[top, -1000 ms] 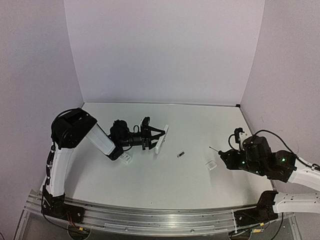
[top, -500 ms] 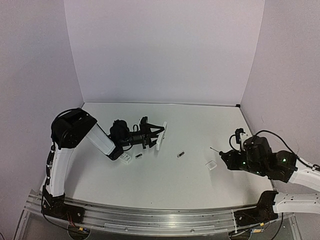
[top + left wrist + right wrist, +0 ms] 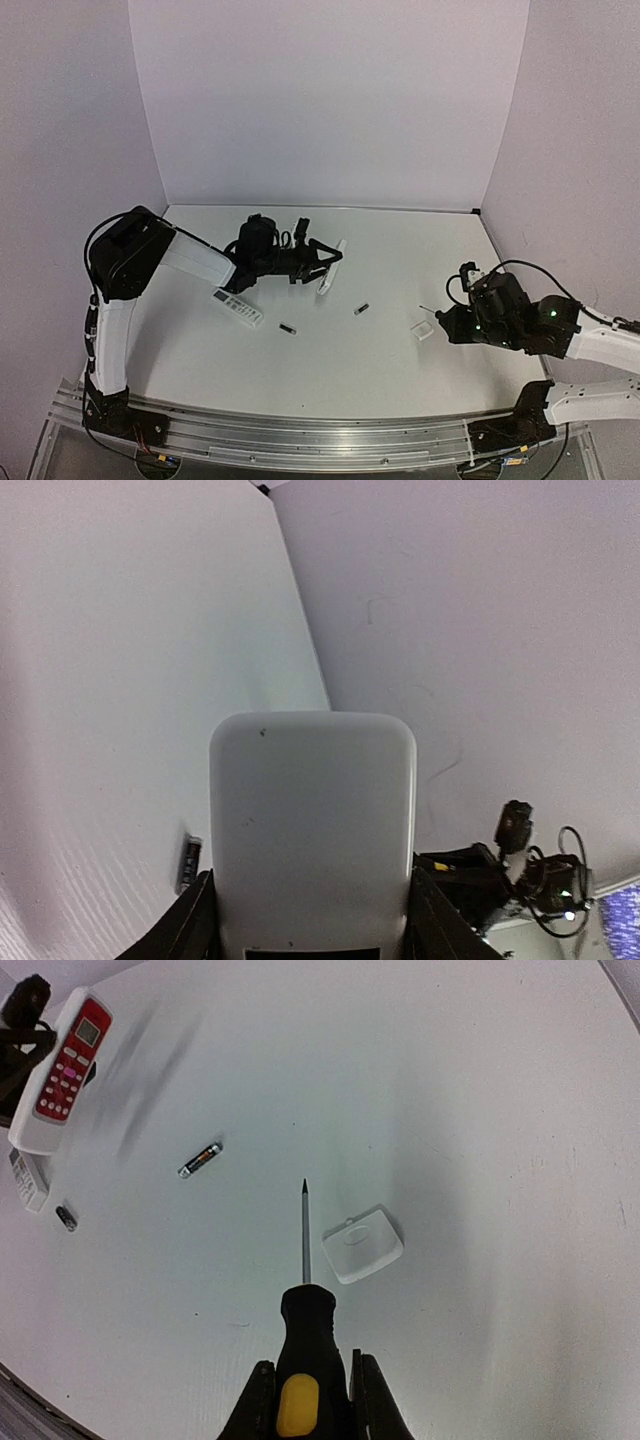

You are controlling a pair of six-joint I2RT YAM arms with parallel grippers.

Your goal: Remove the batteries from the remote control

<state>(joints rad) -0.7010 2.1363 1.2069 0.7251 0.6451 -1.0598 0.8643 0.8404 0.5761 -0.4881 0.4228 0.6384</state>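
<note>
Gripping remote control [image 3: 312, 830] between left fingers [image 3: 195, 927], right fingers [image 3: 259, 1400] clamped on screwdriver [image 3: 305, 1325], button lettering [image 3: 60, 1075] unreadable

My gripper [image 3: 308, 1405] is clamped on a screwdriver [image 3: 306, 1325] with a black handle and a yellow patch, one finger pressed to each side. Its thin metal shaft points away from me over the white table [image 3: 480, 1110]. Just right of the shaft a small white square plastic cover [image 3: 362, 1244] lies flat. Further off to the left lies one small dark cylindrical battery [image 3: 200, 1160]. A second battery [image 3: 66, 1218] lies near the left edge, just beside a slim white remote [image 3: 27, 1182] cut off by the frame. Beyond that is the short, broad white remote control [image 3: 62, 1068], its red, buttoned face turned towards me.
</note>
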